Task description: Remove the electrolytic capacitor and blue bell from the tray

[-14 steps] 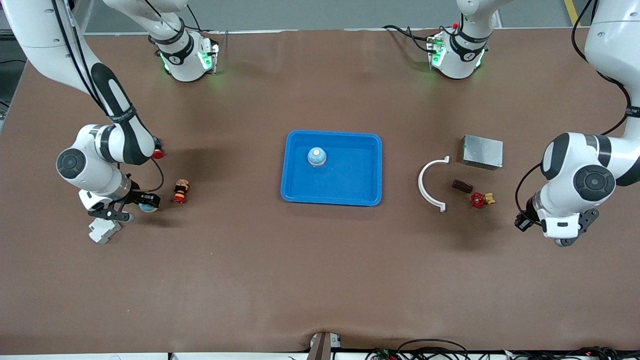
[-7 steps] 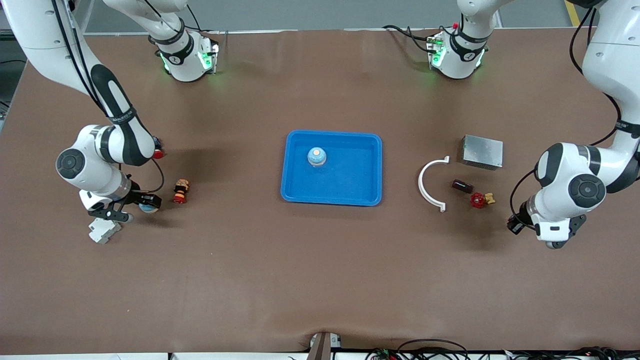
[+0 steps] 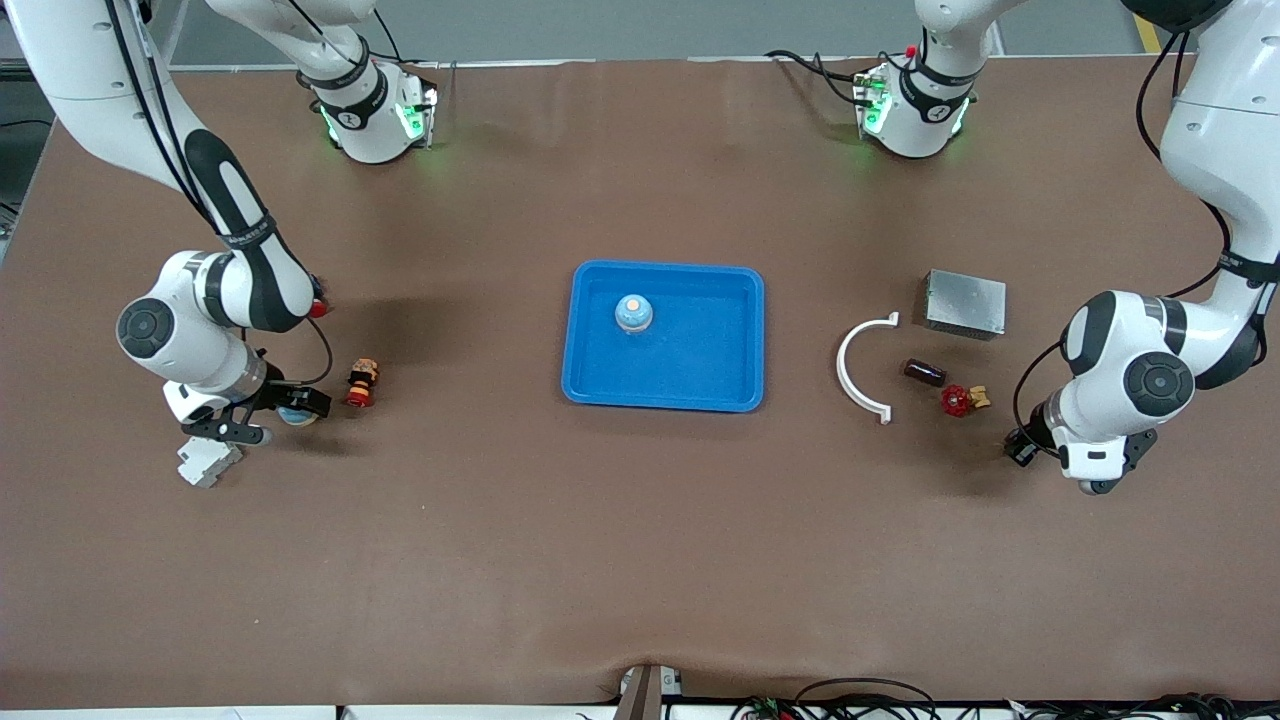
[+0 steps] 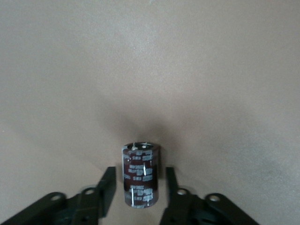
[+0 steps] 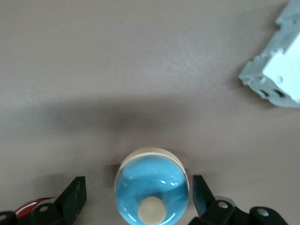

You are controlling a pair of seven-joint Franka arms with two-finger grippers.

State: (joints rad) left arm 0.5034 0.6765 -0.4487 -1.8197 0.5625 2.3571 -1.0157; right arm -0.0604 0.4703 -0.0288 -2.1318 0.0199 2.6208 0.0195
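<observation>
Now both tools have just opened: right tool [image 5: 138,190] wide around blue bell [image 5: 152,194], left tool [image 4: 139,178] slack beside capacitor [image 4: 139,173]. Both sit on desk [image 3: 640,560], off tray [image 3: 745,340]. 2nd bell [image 3: 633,313] remains in tray.

You are looking at a robotics lab bench: two white Franka arms [image 3: 205,300] bolted at green-lit bases [image 3: 375,120], a wide table [image 3: 640,560] under brown covering, loose cables [image 3: 860,695] along its near edge, and small industrial parts such as a grey metal box [image 3: 965,303].
</observation>
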